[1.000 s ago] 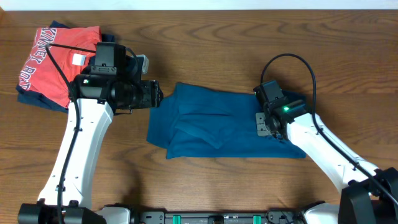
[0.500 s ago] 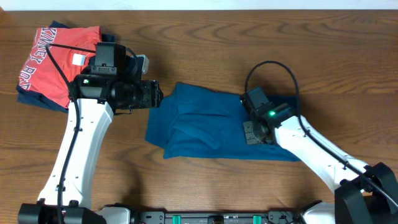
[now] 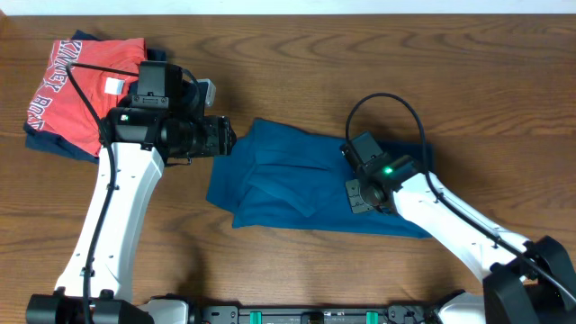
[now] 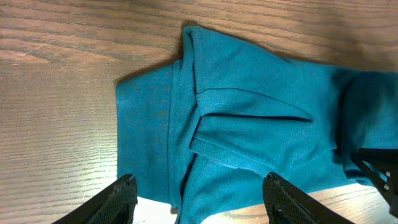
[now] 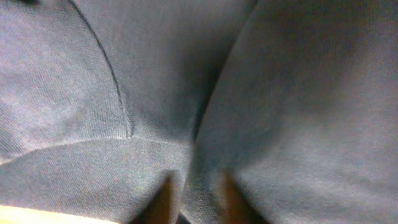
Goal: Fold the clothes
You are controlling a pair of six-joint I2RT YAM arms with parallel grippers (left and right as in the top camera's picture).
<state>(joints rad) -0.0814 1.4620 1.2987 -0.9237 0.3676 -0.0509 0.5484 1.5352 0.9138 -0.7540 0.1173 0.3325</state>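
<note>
A teal shirt (image 3: 288, 184) lies partly folded in the middle of the wooden table. It also fills part of the left wrist view (image 4: 249, 124) and nearly all of the right wrist view (image 5: 186, 93). My right gripper (image 3: 364, 193) is shut on a fold of the teal shirt near its right part, and the cloth wraps around the fingers. My left gripper (image 4: 199, 199) is open and empty, hovering over the shirt's left edge; in the overhead view it sits by the shirt's upper left corner (image 3: 225, 137).
A folded red shirt (image 3: 85, 85) with white lettering lies on a dark blue garment (image 3: 54, 144) at the table's far left corner. The white wall edge runs along the back of the table.
My right gripper has dragged its fold of the teal shirt leftward across the garment. The shirt's right part now lies further left. The left arm has not moved.
</note>
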